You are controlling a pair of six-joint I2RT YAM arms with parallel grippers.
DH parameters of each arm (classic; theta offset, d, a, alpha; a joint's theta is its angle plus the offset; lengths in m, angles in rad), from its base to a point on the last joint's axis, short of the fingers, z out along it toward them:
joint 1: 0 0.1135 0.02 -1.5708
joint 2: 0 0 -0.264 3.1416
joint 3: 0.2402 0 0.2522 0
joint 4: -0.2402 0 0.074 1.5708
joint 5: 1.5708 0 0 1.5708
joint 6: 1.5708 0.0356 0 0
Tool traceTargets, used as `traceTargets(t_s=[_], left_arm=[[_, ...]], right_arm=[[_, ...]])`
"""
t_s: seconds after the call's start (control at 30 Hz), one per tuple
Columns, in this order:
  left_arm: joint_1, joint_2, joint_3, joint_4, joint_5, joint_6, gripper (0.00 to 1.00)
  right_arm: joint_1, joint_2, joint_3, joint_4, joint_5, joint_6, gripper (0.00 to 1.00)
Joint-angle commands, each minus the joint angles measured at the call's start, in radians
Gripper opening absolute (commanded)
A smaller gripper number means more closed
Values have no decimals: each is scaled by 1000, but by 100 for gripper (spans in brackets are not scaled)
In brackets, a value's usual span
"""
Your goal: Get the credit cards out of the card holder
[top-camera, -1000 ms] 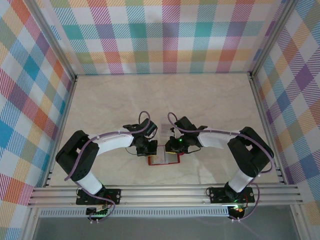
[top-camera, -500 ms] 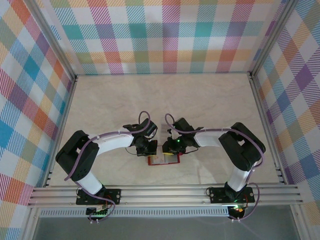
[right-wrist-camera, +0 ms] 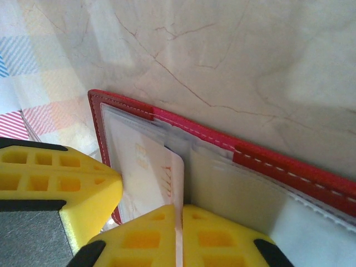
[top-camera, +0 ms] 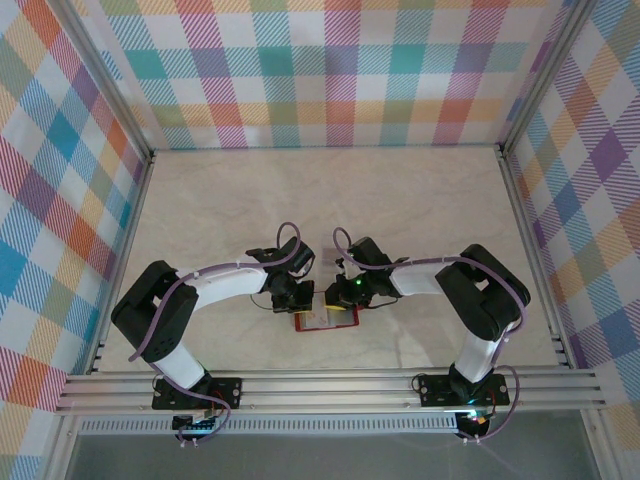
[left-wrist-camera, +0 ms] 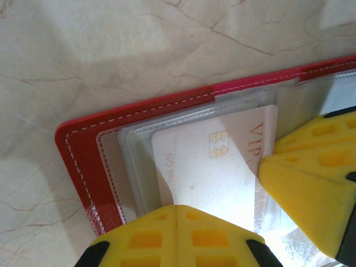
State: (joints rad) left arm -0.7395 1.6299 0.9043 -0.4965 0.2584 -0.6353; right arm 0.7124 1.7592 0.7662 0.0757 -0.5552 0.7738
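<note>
The card holder (top-camera: 330,322) is lying open and flat on the marble-patterned table (top-camera: 420,210), close to the near edge and between the two arms. Its grey, clear-pocketed inside is facing up.

The left gripper (top-camera: 298,300) is holding still at the holder's left end. In the left wrist view, this gripper (left-wrist-camera: 175,214) is clenched, its yellow fingertips pressed tight against each other over the holder's near edge. Whether they are pinching any of the plastic there cannot be told. The red border of the holder (left-wrist-camera: 83,150), with its white stitching, is curving round the corner beyond the tips. The clear pockets (left-wrist-camera: 133,144) are fanning out just inside that border.

One credit card (left-wrist-camera: 211,167), pale with a gold chip and the letters VIP, is sitting partly out of the pockets, toward the middle of the holder. A yellow finger (left-wrist-camera: 311,183) of the other arm is touching the card's long edge.

The right gripper (top-camera: 338,297) is reaching over the right half of the holder. In the right wrist view, this gripper (right-wrist-camera: 179,214) is grasping the credit card (right-wrist-camera: 147,167), whose thin white edge is showing as a line between the two closed pads. The card is lifting at an angle off the holder (right-wrist-camera: 289,167), while its other end is staying inside the pocket near the left arm's finger (right-wrist-camera: 55,178).
</note>
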Motion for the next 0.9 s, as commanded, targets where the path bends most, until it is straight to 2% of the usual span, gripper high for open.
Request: traceTargets(t_s=[0.0,0.47,0.7,0.87], left_arm=[[-9,29,0,-53,-36,13,2],[-10,24,0,-62,-41,16,1],[-9,33,7,-59,-35,18,1],[-10,33,14,-63,-35,19,1]], right_arm=[[3,-12,-13,7,-8,-6,8],[-45,-95,-23,-119,77,-49,6],[-45,-65,-38,39,-68,-2,17],[-45,-32,-33,65,-91,7,19]])
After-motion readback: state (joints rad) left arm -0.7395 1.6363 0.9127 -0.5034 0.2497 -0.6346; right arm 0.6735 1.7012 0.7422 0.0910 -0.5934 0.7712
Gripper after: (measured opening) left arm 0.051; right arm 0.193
